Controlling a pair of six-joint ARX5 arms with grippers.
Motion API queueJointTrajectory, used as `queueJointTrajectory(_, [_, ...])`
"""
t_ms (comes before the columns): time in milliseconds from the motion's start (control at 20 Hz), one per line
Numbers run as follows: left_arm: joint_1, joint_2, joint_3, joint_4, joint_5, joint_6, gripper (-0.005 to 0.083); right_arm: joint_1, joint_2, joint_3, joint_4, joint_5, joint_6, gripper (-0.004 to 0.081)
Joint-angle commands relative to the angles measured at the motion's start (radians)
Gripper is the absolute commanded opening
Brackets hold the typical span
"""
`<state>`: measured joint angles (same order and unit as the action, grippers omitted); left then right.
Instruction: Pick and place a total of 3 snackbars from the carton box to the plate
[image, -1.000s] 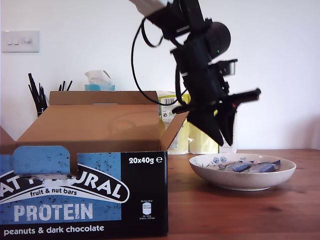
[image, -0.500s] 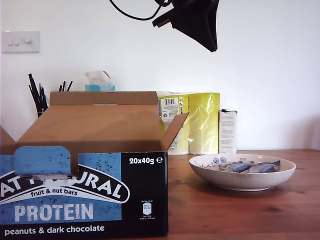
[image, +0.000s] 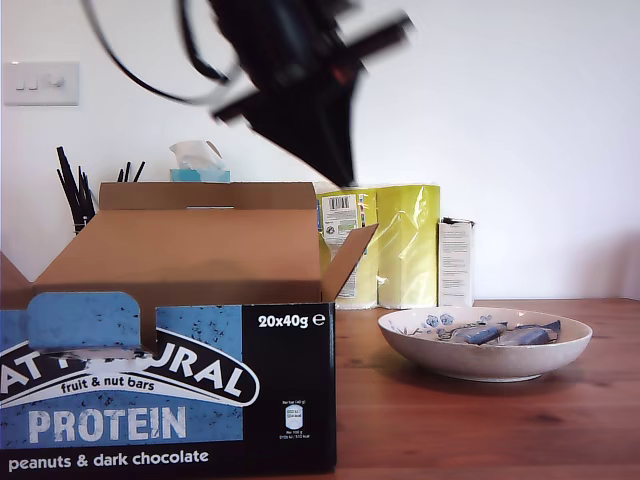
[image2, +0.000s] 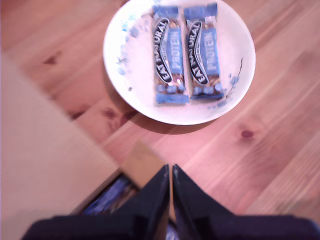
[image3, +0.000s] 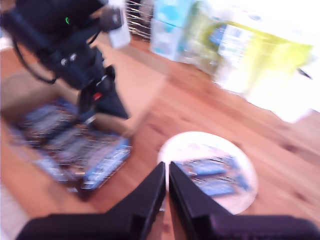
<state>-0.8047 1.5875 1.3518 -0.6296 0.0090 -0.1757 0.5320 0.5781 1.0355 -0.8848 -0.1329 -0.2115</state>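
Note:
Two snackbars (image2: 167, 60) (image2: 202, 55) in blue and black wrappers lie side by side in the plate (image2: 130, 55), which stands on the wooden table at the exterior view's right (image: 485, 362). More snackbars (image3: 75, 145) fill the open carton box (image: 170, 390). My first gripper (image: 343, 178) hangs shut and empty above the box's flap nearest the plate, its fingers (image2: 160, 187) pressed together. My second gripper (image3: 166, 172) is also shut with nothing in it, high up and looking down on the box, the plate (image3: 200, 145) and the first arm (image3: 75, 55). It is out of the exterior view.
Behind the plate stand a yellow plastic-wrapped pack (image: 395, 245) and a narrow white carton (image: 456, 262). A tissue box (image: 198, 160) and black sticks (image: 72, 190) rise behind the carton box. A light switch (image: 40, 83) is on the wall.
The first arm rose from above the plate, went nearly out of the top of the picture, and swung to the exterior view's left over the carton box. The two bars in the plate stayed put.

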Motion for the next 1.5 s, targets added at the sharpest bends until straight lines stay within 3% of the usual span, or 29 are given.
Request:
queueJointTrajectory(0, [0.02,-0.021,-0.084,0.005,-0.003,-0.026,-0.0024,0.005,0.008,-0.013,0.007,-0.092,-0.005,-0.0013])
queueJointTrajectory(200, [0.031,-0.09,-0.168,-0.04,-0.011,-0.085,-0.0024,0.005,0.03,-0.013,0.005,-0.188,-0.005,-0.0013])
queueJointTrajectory(400, [0.031,-0.124,-0.169,-0.211,-0.063,-0.178,-0.0024,0.005,0.056,-0.013,0.001,-0.195,-0.005,-0.0013])
queueJointTrajectory(650, [0.048,-0.129,-0.169,-0.48,-0.143,-0.381,-0.0002,0.005,0.066,-0.013,0.005,-0.194,-0.006,-0.0013])
queueJointTrajectory(900, [0.074,-0.129,-0.169,-0.542,-0.198,-0.473,0.0185,0.029,0.073,-0.013,0.019,-0.194,-0.005,-0.0013])
queueJointTrajectory(1050, [0.092,-0.126,-0.169,-0.512,-0.229,-0.483,0.0519,0.042,0.074,-0.013,0.019,-0.194,-0.006,-0.0013])
queueJointTrajectory(1100, [0.097,-0.123,-0.169,-0.498,-0.229,-0.482,0.0575,0.046,0.074,-0.013,0.019,-0.194,-0.005,-0.0013])
queueJointTrajectory(1450, [0.145,-0.085,-0.17,-0.39,-0.237,-0.445,0.0572,0.05,0.074,-0.013,0.019,-0.194,-0.006,-0.0013])
